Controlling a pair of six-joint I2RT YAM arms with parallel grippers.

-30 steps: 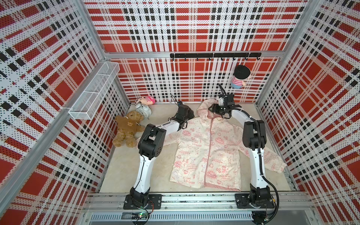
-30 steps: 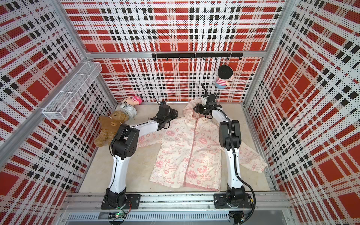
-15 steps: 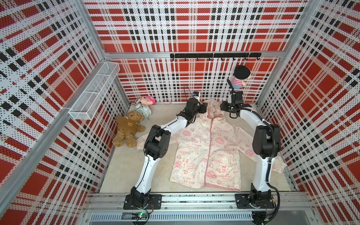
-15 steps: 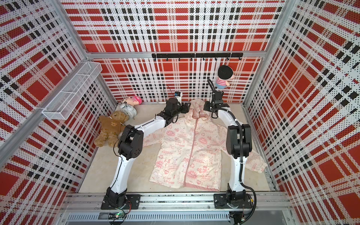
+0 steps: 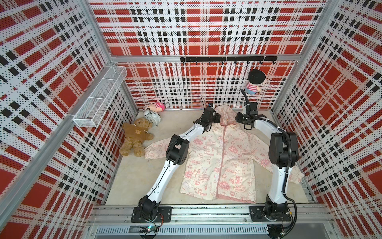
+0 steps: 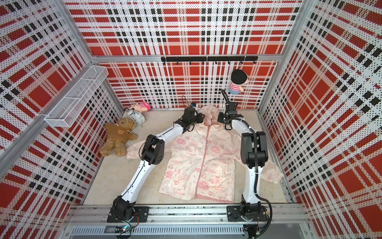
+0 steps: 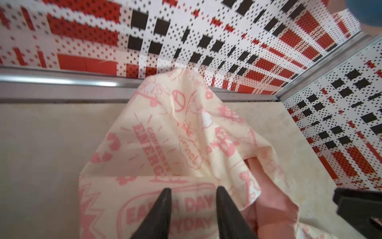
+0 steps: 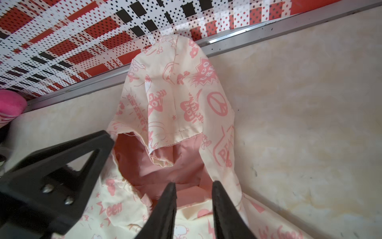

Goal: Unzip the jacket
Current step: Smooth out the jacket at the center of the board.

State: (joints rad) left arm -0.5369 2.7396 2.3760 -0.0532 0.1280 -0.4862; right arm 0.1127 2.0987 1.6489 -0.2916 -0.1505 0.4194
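The jacket lies flat, front up, on the tabletop. Its zipper is closed and one sleeve cuff is just beside the bear. The left pincer is at the hood base on the bear's side, tips spread over printed cloth. The right pincer is at the collar on the side far from the bear, tips spread over pink lining.

**Plaid box, wall to wall**

Red, white and black plaid pegboard walls on three sides, in aluminium framing. The back one sits just past the left pincer and right pincer, with a black hook rail high above them. A white wire basket hangs well off to the left pincer's outer side. The floor under both is blotchy beige. Light is soft and even.
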